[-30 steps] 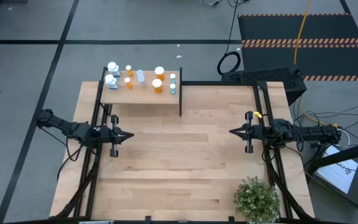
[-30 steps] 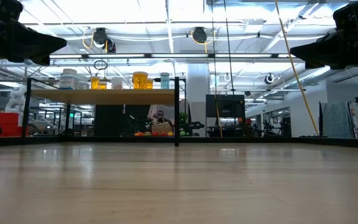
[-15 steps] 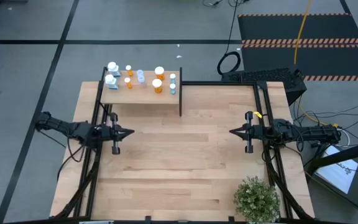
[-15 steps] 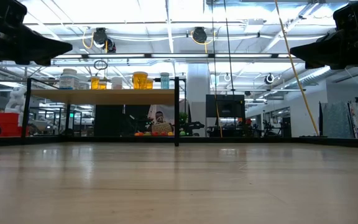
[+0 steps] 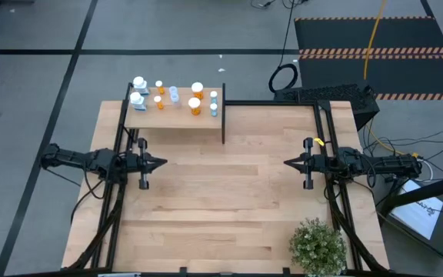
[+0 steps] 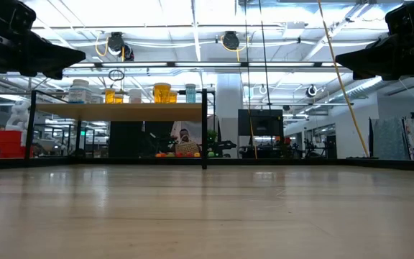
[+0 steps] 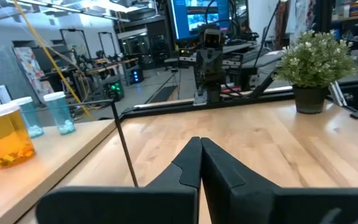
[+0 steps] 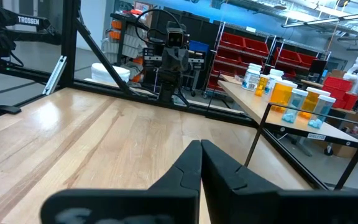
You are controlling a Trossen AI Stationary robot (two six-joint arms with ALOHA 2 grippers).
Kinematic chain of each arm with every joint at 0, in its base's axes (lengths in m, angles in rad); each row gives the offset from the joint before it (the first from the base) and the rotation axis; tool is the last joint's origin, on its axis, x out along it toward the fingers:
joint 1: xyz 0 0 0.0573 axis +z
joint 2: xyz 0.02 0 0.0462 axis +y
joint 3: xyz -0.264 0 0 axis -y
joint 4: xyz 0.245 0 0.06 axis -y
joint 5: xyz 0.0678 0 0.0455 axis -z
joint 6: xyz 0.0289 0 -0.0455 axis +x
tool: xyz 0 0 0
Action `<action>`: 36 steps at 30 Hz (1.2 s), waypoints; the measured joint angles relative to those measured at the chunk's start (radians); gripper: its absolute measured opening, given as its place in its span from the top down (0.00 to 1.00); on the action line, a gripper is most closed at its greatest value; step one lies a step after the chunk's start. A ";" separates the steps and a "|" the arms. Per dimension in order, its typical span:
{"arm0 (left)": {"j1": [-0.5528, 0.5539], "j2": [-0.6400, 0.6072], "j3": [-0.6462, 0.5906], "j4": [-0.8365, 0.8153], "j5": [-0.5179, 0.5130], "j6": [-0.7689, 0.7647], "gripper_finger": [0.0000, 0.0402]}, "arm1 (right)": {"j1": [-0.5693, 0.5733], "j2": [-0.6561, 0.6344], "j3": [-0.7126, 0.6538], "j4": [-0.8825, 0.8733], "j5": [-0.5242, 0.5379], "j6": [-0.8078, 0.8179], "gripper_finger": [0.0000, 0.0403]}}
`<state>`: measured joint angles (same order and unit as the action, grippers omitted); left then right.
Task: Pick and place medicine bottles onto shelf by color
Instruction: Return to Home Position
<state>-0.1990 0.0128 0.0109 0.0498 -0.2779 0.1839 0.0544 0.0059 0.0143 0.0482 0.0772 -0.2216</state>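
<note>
Several medicine bottles stand on their bases on the shelf (image 5: 177, 117) at the table's far left: white ones (image 5: 138, 98) at its left end, orange ones (image 5: 195, 106) in the middle, bluish ones (image 5: 213, 104) by the black upright panel. My left gripper (image 5: 164, 162) hovers level near the left edge, shut with nothing in it, pointing right. My right gripper (image 5: 285, 162) hovers level near the right edge, shut with nothing in it, pointing left. The left wrist view shows an orange bottle (image 7: 5, 134) and bluish bottles (image 7: 59, 112) on the shelf; the right wrist view shows the bottle row (image 8: 291, 93).
A green potted plant (image 5: 317, 245) stands at the table's near right corner. The shelf's black upright panel (image 5: 223, 115) juts toward the table's middle. Black frame rails run along both side edges. Bare light-wood tabletop (image 5: 221, 200) lies between the two arms.
My left arm has swung level about its base: its gripper's tip has gone a little toward the far edge and now points straight across the table at the right arm. It has stayed shut. The bottles stand as before.
</note>
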 joint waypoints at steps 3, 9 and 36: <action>0.002 0.000 0.000 -0.002 0.010 -0.003 0.98 | 0.000 0.000 0.000 0.000 0.000 0.000 1.00; 0.003 0.000 0.000 -0.003 0.016 0.025 0.98 | 0.000 0.000 0.000 0.000 0.000 0.000 1.00; 0.002 0.000 -0.002 0.014 0.016 0.017 0.92 | 0.000 0.000 0.000 0.000 0.000 0.000 1.00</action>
<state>-0.1967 0.0128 0.0090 0.0643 -0.2618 0.2012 0.0544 0.0059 0.0143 0.0482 0.0772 -0.2215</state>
